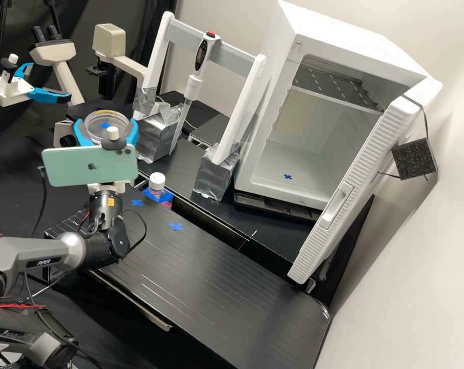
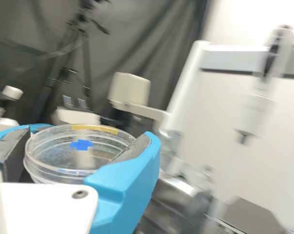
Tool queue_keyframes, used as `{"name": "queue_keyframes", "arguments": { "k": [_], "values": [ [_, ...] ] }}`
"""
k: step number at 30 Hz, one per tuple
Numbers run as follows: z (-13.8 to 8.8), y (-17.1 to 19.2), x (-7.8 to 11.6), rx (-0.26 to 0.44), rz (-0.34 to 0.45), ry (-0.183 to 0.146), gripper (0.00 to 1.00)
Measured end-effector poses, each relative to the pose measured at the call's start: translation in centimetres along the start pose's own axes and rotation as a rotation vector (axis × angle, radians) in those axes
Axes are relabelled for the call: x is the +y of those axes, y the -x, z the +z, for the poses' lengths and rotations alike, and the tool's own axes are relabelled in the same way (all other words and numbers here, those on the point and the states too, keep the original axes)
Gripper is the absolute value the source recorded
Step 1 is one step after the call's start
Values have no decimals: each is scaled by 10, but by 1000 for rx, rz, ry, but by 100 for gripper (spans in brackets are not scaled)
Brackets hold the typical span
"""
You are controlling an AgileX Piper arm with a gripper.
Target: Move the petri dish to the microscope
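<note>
In the high view the gripper (image 1: 106, 125) holds the clear round petri dish (image 1: 96, 125) between its two blue fingers, raised in front of the microscope (image 1: 68, 79) as seen from this camera. A blue cross mark and a yellowish strip show on the dish. The dish lies about level. The wrist view has the gripper (image 2: 91, 140) shut on the petri dish (image 2: 64, 158), one finger on each side of the rim. Behind it stands the microscope (image 2: 130, 90), with its cream lamp head and eyepieces. Its stage is hidden behind the dish and gripper.
A white frame (image 1: 160, 56) with a hanging pipette (image 1: 193, 84) stands on foil-wrapped blocks (image 1: 157, 134) right of the microscope. A capped bottle (image 1: 157, 181) sits near the bench gap. Further right is an open white cabinet (image 1: 314, 148). Another arm's gripper (image 1: 37, 84) is at the left.
</note>
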Motion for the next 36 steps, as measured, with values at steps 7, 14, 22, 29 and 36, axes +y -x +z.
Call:
{"name": "queue_keyframes", "arguments": {
  "k": [7,14,22,29,36],
  "values": [
    [-16,-33,-5,103,-63,-40,0],
    [-10,-86,-20,50,-79,-46,0],
    [6,-136,-48,-61,-126,-12,0],
    [16,-172,-69,-126,-162,1,0],
    [25,-197,-82,-181,-193,-8,0]
  ]
}}
